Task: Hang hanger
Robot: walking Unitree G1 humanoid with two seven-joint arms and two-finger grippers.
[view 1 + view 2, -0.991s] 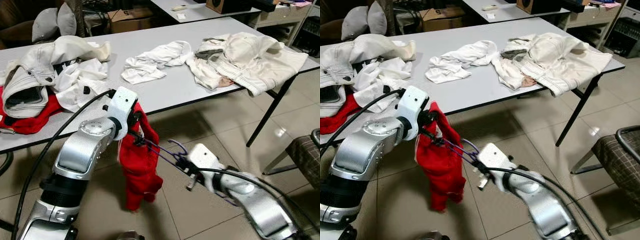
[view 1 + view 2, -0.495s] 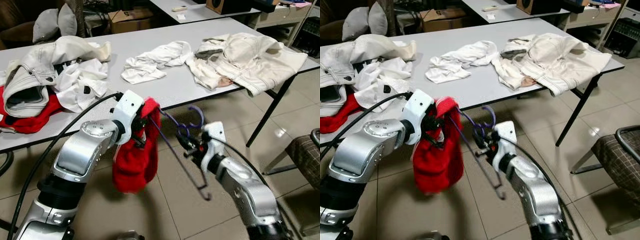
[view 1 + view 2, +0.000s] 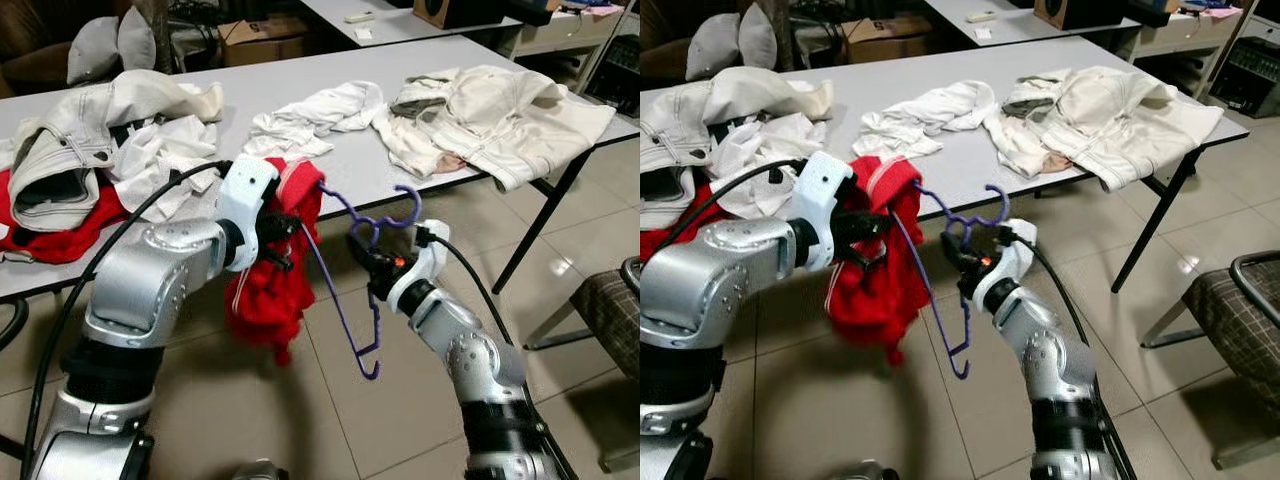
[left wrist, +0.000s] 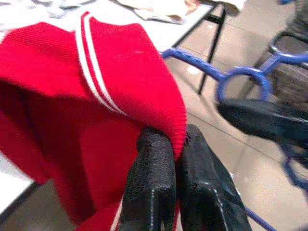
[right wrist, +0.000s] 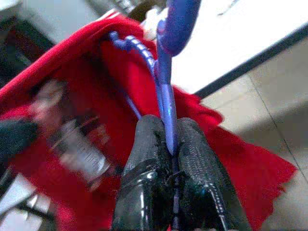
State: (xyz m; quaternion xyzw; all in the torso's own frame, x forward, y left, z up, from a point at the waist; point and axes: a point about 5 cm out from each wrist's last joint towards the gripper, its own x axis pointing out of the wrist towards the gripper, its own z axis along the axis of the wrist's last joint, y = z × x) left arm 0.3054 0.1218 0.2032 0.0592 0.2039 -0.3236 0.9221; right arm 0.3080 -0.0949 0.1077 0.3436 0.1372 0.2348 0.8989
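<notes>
Red garment (image 3: 272,290) pinched by left end effector (image 4: 175,149), fingers clamped on its striped edge.
Right end effector (image 5: 171,144) clenched on purple hanger (image 3: 352,262), near tabletop (image 3: 340,170) front edge.

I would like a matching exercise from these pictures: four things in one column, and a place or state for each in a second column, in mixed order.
Things:
1. left pincer
2. right pincer
3. white jacket
4. chair

Places or states:
a. lies on the right end of the table
b. stands on the floor at the right edge
c. shut on the purple hanger
d. shut on the edge of the red garment

Pairs: 1-d, 2-c, 3-a, 4-b
</notes>
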